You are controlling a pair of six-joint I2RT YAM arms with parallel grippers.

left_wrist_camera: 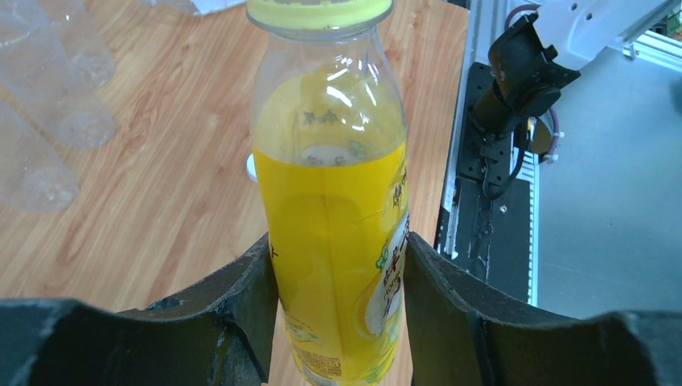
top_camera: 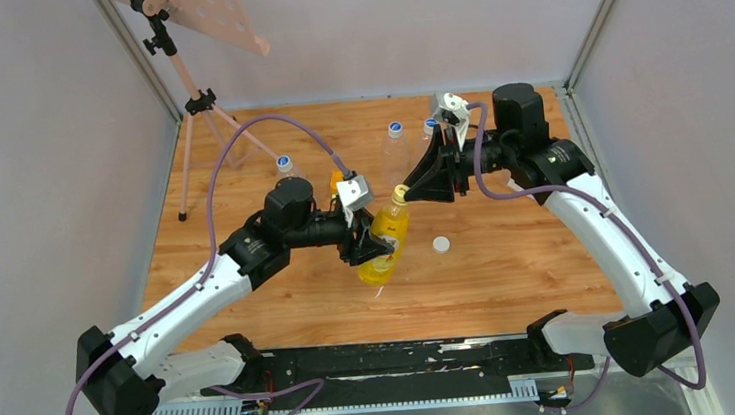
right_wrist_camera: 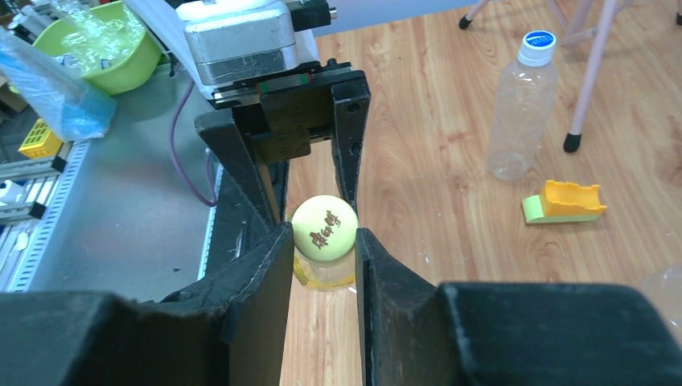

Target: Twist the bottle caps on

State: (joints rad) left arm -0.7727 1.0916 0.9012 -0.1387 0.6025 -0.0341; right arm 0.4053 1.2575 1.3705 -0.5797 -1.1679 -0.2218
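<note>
Wooden table [top_camera: 510,275], grey walls around it. My left gripper [left_wrist_camera: 339,269] clamps the yellow bottle [top_camera: 390,226] at mid-body, one finger pressed to each side, with the bottle tilted. My right gripper [right_wrist_camera: 323,241] is closed on the yellow cap [right_wrist_camera: 324,227], which sits on the bottle's neck. One white cap [top_camera: 440,244] lies on the table just beside the bottle. A clear bottle [right_wrist_camera: 521,112] stands capped, well apart.
</note>
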